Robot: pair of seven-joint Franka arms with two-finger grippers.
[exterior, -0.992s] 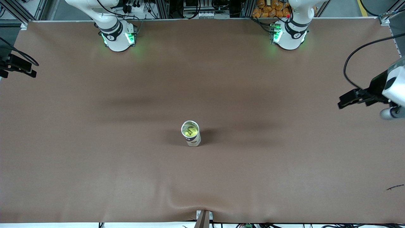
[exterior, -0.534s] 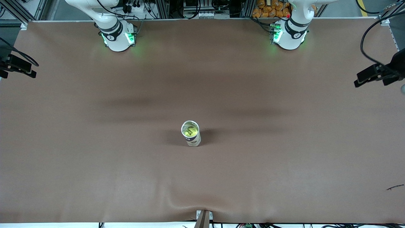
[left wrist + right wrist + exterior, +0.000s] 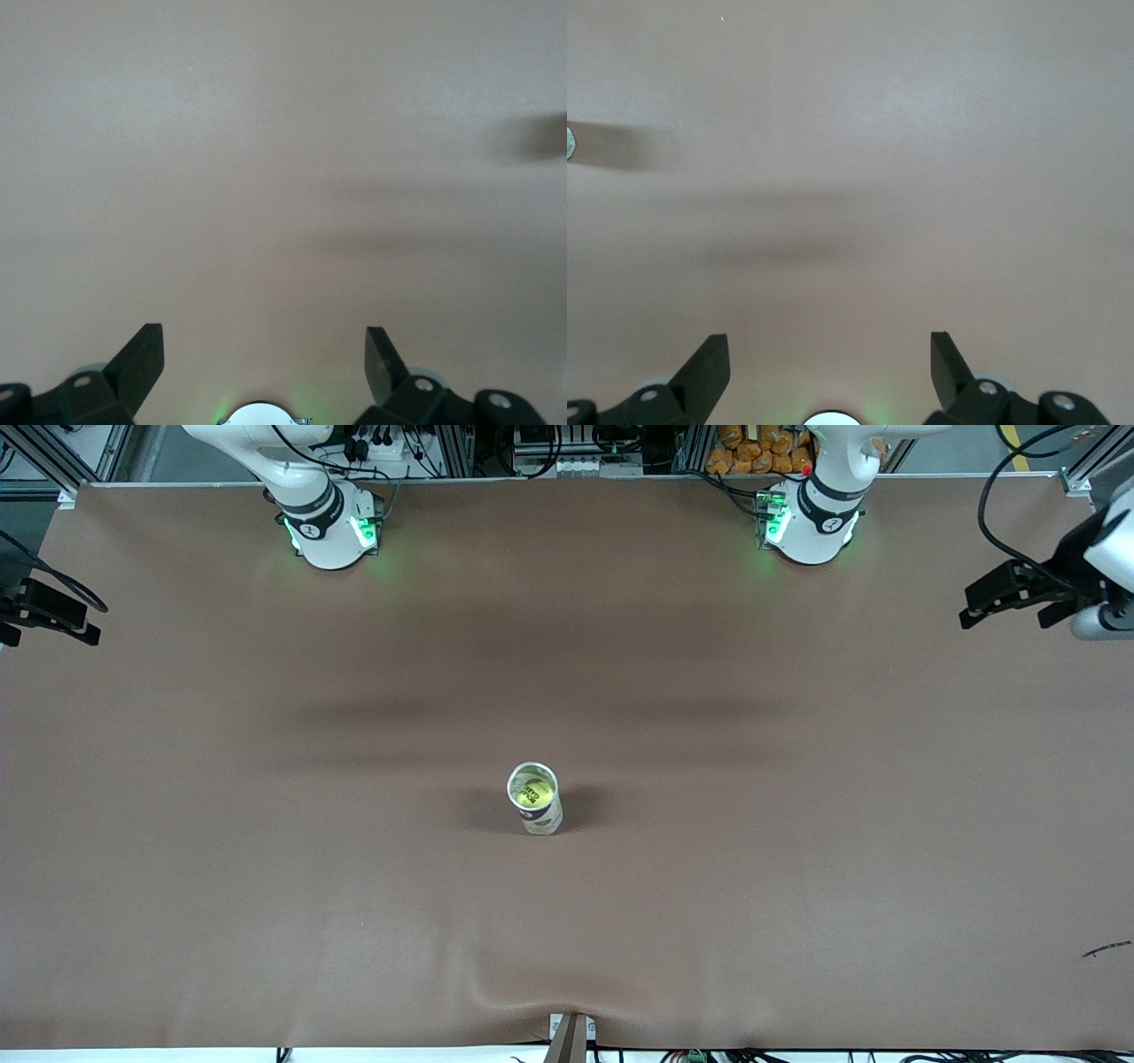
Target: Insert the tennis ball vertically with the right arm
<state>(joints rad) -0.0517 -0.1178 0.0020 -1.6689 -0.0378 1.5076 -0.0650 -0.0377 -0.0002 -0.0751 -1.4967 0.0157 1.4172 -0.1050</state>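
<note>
With the ball (image 3: 537, 791) already seated in the upright can (image 3: 535, 798), both grippers (image 3: 262, 354) (image 3: 829, 354) are held spread, empty, over bare table (image 3: 266, 868).

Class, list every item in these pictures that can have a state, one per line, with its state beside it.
Tube: upright on the table, top open.
Tennis ball: inside the tube.
Left gripper: fingers open, empty, over bare table at the left arm's end.
Right gripper: fingers open, empty, over bare table at the right arm's end.
Table cover: flat, with a small ripple at the edge nearest the front camera.
</note>
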